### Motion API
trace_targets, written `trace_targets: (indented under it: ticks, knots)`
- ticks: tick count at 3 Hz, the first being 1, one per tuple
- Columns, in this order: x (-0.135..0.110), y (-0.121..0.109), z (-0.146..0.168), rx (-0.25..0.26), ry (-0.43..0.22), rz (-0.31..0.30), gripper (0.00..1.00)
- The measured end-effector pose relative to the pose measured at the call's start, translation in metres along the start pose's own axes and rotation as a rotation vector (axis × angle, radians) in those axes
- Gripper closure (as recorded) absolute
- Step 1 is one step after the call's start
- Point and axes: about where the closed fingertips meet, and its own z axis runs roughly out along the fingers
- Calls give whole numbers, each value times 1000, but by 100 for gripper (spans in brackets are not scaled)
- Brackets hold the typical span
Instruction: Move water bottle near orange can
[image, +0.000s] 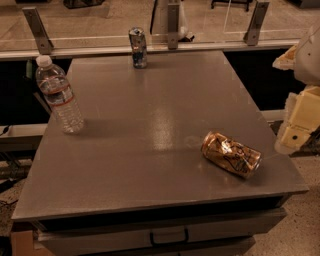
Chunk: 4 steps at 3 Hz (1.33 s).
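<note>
Camera view, looking down and across from the near side. Shows a grey tabletop (150, 125) with a drawer front below its near edge and a dark drawer handle (169, 236) at the middle. Carries three things, all well apart from one another.

Finds the water bottle (59, 95) by the left edge, roughly midway back: upright, clear and ribbed, with a white cap on top and a thin red-edged label band around the middle.

Finds the orange can (231, 154) at the near right, lying on its side. Orange-gold with dark markings, slightly dented, its length running from upper left to lower right, close to the tabletop's right edge. Leaves most of the tabletop's width between water bottle and orange can.

Places a slimmer blue-and-silver can (138, 48) upright at the far edge, a little left of centre, just before a metal rail (100, 50) fitted with three angled metal brackets (37, 30).

Catches the claw (298, 122) at the right border: cream-coloured, off the tabletop's right side, higher in the view than the orange can and apart from it. Shows it open. Cuts off the arm above it at the border.

Picks up speckled floor at the lower right corner and pale floor beyond the rail.
</note>
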Motion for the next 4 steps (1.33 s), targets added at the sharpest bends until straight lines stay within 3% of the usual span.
trace_targets:
  ticks: [1, 2, 3, 4]
  knots:
    - [-3, -1, 0, 4, -4, -3, 0]
    - [-48, -18, 18, -12, -93, -63, 0]
    - [-126, -35, 39, -43, -240, -165, 0]
    - [-208, -35, 51, -75, -409, -243, 0]
